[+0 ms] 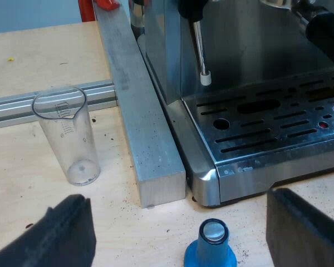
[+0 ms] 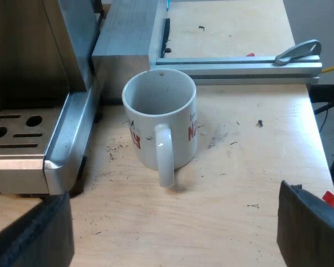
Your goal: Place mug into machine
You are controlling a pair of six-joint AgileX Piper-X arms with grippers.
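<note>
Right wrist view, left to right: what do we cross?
machine's drip tray → mug → grey lever on the rail. The metal block is left out because it overlaps the mug.

The white mug [image 2: 160, 119] with red lettering stands upright and empty just ahead of the right gripper [image 2: 175, 222], its handle turned toward it, beside the steel espresso machine [image 2: 61, 146], off its drip tray.
</note>
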